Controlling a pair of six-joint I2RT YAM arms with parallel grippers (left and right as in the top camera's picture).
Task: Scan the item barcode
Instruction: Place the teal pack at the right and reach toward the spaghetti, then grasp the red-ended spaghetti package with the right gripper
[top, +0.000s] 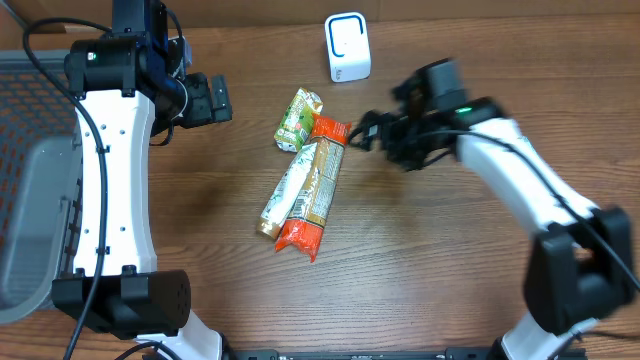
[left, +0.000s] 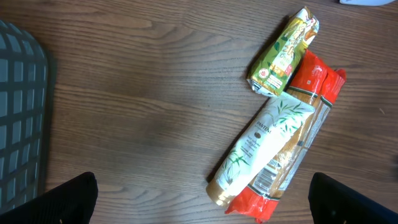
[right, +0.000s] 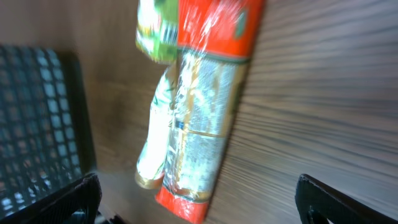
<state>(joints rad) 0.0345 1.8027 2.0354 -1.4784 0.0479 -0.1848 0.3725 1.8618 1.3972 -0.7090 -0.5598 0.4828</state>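
Three items lie together mid-table. A long pasta pack with red ends (top: 315, 190) lies beside a white tube (top: 285, 196), and a green packet (top: 299, 119) sits at their far end. A barcode (left: 267, 177) shows on the pasta pack (left: 308, 134) near its lower red end. The white scanner (top: 347, 47) stands upright at the back. My right gripper (top: 365, 130) hovers open just right of the pack's upper red end, and the pack (right: 208, 118) shows left of centre in its wrist view. My left gripper (top: 205, 98) is open, left of the items, with nothing between its fingers.
A grey mesh basket (top: 30, 200) sits at the table's left edge and also shows in the left wrist view (left: 18, 112) and the right wrist view (right: 37, 112). Bare wood lies between the items and the scanner.
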